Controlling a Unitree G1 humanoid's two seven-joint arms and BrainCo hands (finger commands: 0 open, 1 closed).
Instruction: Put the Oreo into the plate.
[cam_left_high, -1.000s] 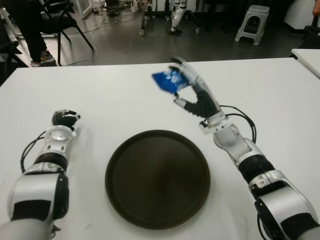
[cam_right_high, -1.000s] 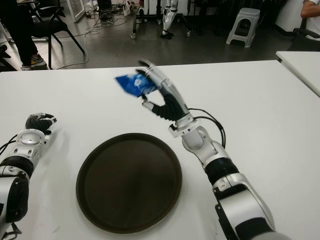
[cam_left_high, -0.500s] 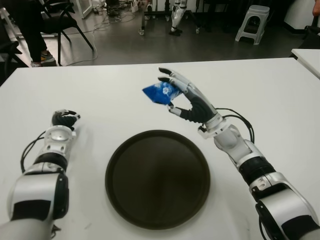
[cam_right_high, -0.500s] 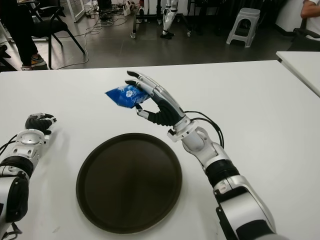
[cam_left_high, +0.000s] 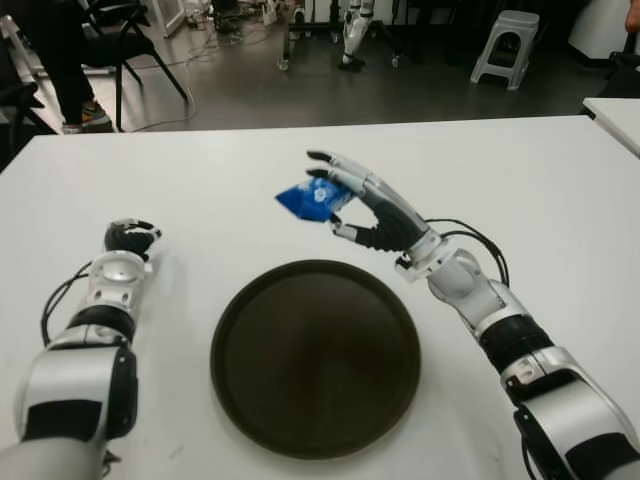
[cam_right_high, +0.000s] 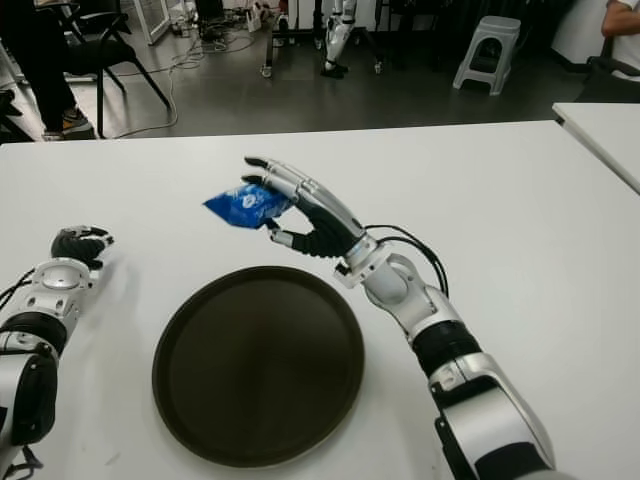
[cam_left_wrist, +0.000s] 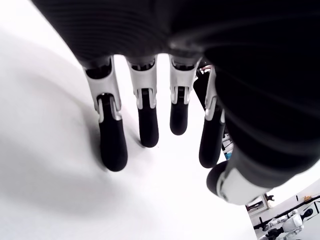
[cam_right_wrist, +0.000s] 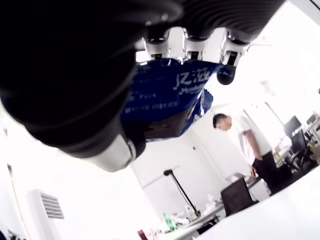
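A blue Oreo packet (cam_left_high: 312, 199) hangs in the air, pinched between the thumb and fingers of my right hand (cam_left_high: 340, 196); in the right wrist view the packet (cam_right_wrist: 165, 97) fills the space under the fingertips. The hand is just beyond the far rim of the round dark plate (cam_left_high: 315, 358), which lies bare at the table's front centre. My left hand (cam_left_high: 130, 237) shows to the left of the plate, with its fingers (cam_left_wrist: 113, 142) relaxed over the white tabletop and nothing in them.
The white table (cam_left_high: 530, 180) spreads wide on both sides of the plate. Behind its far edge stand chairs (cam_left_high: 120, 45), a stool (cam_left_high: 505, 45) and a person's legs (cam_left_high: 60, 60). A second white table (cam_left_high: 615, 110) edges in at the far right.
My right hand has swung left and down with the Oreo packet, from high above the table towards the plate's far rim. The left hand has stayed still.
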